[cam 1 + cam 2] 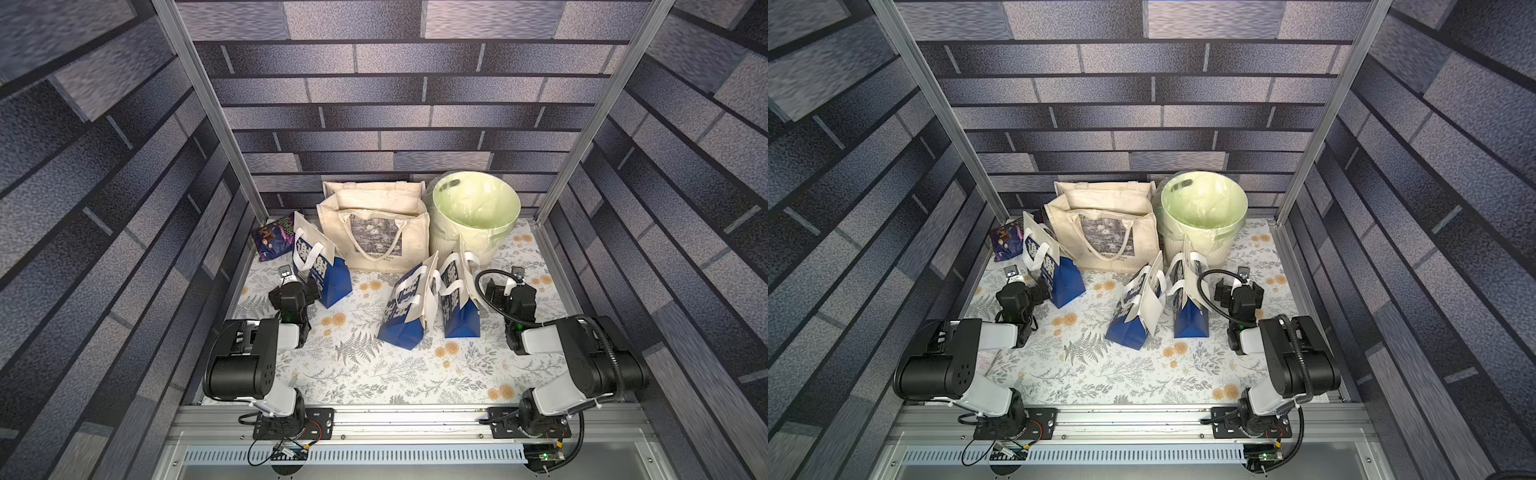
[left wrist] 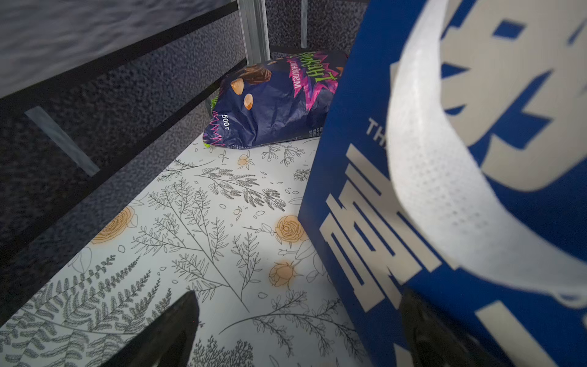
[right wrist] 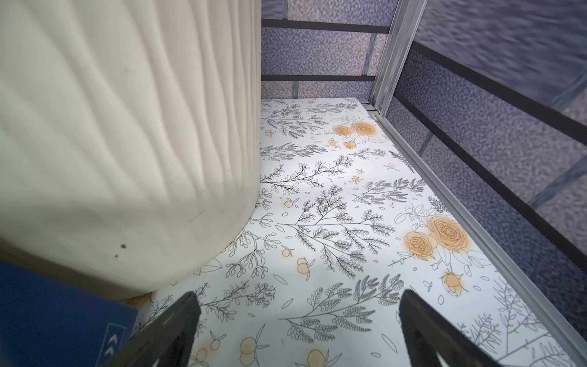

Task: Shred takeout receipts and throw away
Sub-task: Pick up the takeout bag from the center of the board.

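Both top views look down, sharing the whole table [image 1: 374, 374], left wrist close against a blue bag [image 2: 349, 95], right wrist low beside the bin [image 3: 127, 127]

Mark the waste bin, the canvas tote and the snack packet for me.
waste bin [image 1: 486, 245]: in a top view, outer wall below the rim.
canvas tote [image 1: 376, 237]: in a top view, printed front panel.
snack packet [image 2: 273, 105]: left wrist view, crumpled front face.

The tote bag [image 1: 386, 245] stands at the back of the table [image 1: 374, 374]. The bin [image 1: 473, 232] is just right of it and the snack packet [image 1: 270, 243] left. One paper bag [image 1: 328, 278] stands before its left end, and two more paper bags [image 1: 405, 320] [image 1: 459, 316] before its right.
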Motion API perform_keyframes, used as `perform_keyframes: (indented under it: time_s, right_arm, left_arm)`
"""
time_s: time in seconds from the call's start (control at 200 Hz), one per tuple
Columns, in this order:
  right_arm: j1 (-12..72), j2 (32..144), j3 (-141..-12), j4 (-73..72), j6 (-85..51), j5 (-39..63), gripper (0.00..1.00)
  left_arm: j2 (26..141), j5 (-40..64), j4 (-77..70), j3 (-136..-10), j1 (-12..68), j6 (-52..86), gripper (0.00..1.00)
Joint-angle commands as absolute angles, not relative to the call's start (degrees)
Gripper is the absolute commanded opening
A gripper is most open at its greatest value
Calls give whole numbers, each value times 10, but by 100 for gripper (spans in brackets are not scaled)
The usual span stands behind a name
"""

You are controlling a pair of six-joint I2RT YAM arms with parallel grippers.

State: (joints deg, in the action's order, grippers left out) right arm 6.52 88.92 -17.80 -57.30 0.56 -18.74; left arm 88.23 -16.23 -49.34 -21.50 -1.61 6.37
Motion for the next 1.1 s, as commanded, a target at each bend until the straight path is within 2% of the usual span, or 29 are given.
perform_keyframes:
  time_s: [0.0, 0.621, 0.721, 0.811, 0.881, 0.962, 1.097]
  right_arm:
    - [67, 893, -187, -588, 6, -188, 100]
    - [64, 894, -190, -582, 1, -190, 100]
    - [64, 891, -184, -594, -11, -229, 100]
    - [64, 878, -134, -680, -7, -220, 100]
    - [65, 892, -86, -789, 2, -204, 100]
    - [65, 843, -69, -778, 0, -230, 100]
    - [65, 684, -60, -651, -13, -274, 100]
  left_arm:
    - [888, -149, -502, -227, -18, 55, 100]
    - [888, -148, -501, -227, -19, 56, 100]
    - [886, -149, -504, -225, -19, 57, 100]
    - [865, -173, -500, -214, -22, 73, 100]
    - [846, -128, -519, -195, -37, 74, 100]
    - [792, -147, -462, -195, -43, 83, 100]
    - [680, -142, -389, -176, -68, 81, 100]
